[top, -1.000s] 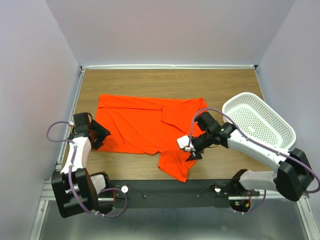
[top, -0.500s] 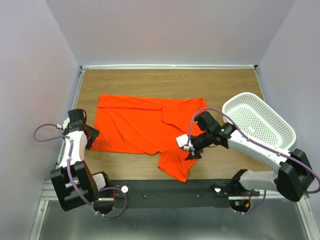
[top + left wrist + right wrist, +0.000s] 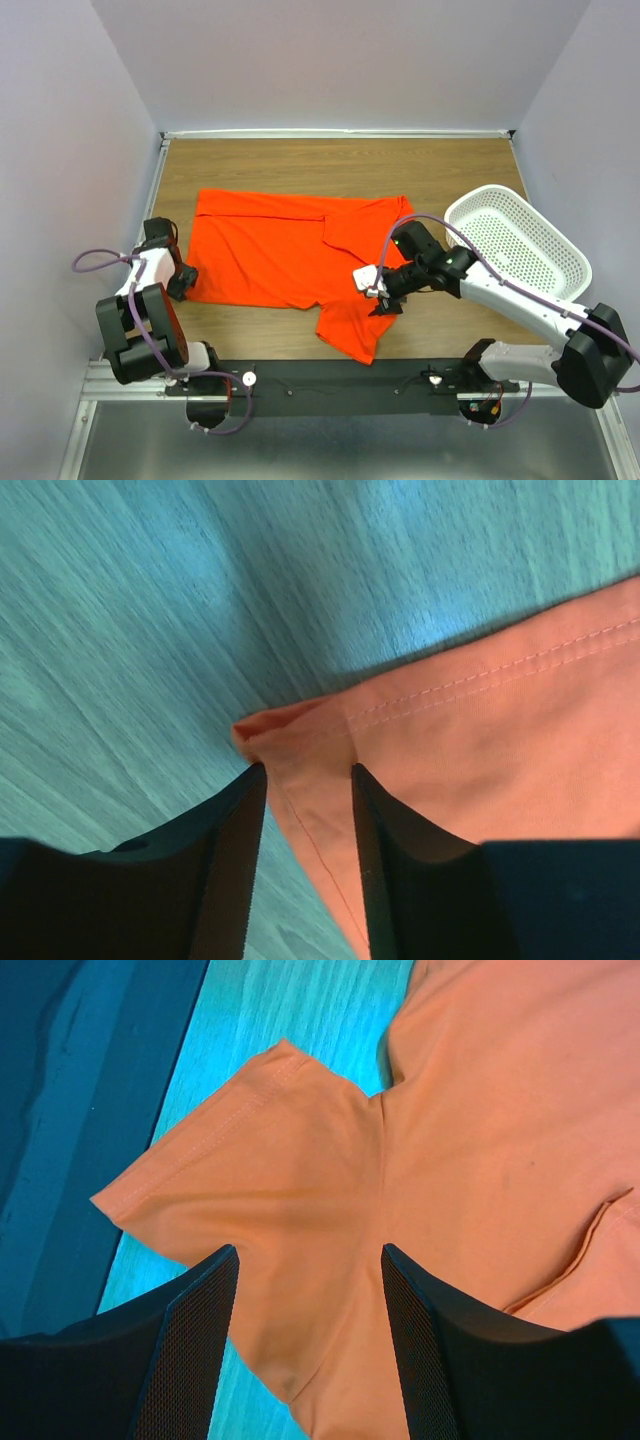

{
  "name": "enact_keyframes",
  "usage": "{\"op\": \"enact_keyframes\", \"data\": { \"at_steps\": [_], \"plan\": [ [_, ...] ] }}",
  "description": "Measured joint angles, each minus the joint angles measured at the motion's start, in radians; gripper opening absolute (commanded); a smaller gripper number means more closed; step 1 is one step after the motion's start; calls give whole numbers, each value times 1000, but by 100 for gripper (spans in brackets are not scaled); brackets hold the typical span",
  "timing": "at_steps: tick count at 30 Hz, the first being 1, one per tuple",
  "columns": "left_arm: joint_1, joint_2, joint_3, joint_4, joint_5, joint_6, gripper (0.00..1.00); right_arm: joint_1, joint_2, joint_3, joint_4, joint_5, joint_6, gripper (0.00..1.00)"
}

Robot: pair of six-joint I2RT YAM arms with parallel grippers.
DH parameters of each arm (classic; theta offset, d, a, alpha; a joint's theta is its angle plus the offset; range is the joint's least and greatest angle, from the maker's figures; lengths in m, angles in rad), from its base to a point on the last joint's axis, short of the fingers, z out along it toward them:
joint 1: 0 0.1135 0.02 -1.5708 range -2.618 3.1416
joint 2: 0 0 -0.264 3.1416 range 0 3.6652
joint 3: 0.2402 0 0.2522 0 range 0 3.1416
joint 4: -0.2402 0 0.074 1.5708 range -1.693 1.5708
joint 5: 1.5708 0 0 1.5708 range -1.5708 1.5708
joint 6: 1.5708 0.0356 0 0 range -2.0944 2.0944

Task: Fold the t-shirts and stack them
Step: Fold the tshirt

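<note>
One bright orange t-shirt [image 3: 275,250] lies spread on the wooden table [image 3: 300,165], its right part folded over. One sleeve [image 3: 350,325] sticks out toward the near edge. My left gripper [image 3: 182,282] is low at the shirt's near-left hem corner [image 3: 300,730]. Its jaws straddle that corner with a gap between them [image 3: 305,770], and cloth lies in the gap. My right gripper [image 3: 385,302] hovers open over the sleeve's armpit seam [image 3: 375,1160], nothing pinched between its fingers [image 3: 308,1248].
A white perforated basket [image 3: 520,245] stands at the right of the table, close behind the right arm. Walls close in the table at the back and on both sides. The black base rail [image 3: 330,385] runs along the near edge.
The left gripper has drawn back to the shirt's near-left corner and its jaws have narrowed around it. The right gripper has barely moved.
</note>
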Motion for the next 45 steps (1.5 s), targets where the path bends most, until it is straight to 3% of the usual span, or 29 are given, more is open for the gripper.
{"op": "enact_keyframes", "data": {
  "at_steps": [2,5,7,8,11,17,21,27,35,45],
  "plan": [
    [0,6,0,9,-6,0,41,0,0,1,0,2,4,66],
    [0,21,6,10,-19,2,20,0,0,8,0,8,15,66],
    [0,29,10,12,-24,5,18,0,-2,16,1,12,24,66],
    [0,32,13,15,-25,6,10,0,-3,18,3,13,26,67],
    [0,34,16,23,-24,16,2,0,-18,19,3,14,35,67],
    [0,9,18,26,9,47,0,0,-31,23,-25,0,18,69],
    [0,-43,22,35,58,69,0,32,13,42,-123,-23,-72,63],
    [0,-52,23,51,116,103,0,253,64,-23,-159,32,-102,49],
    [0,-53,23,70,160,134,0,512,76,-99,-92,115,-16,45],
    [0,-53,23,93,201,170,0,556,240,-98,-4,246,61,42]
  ]
}}
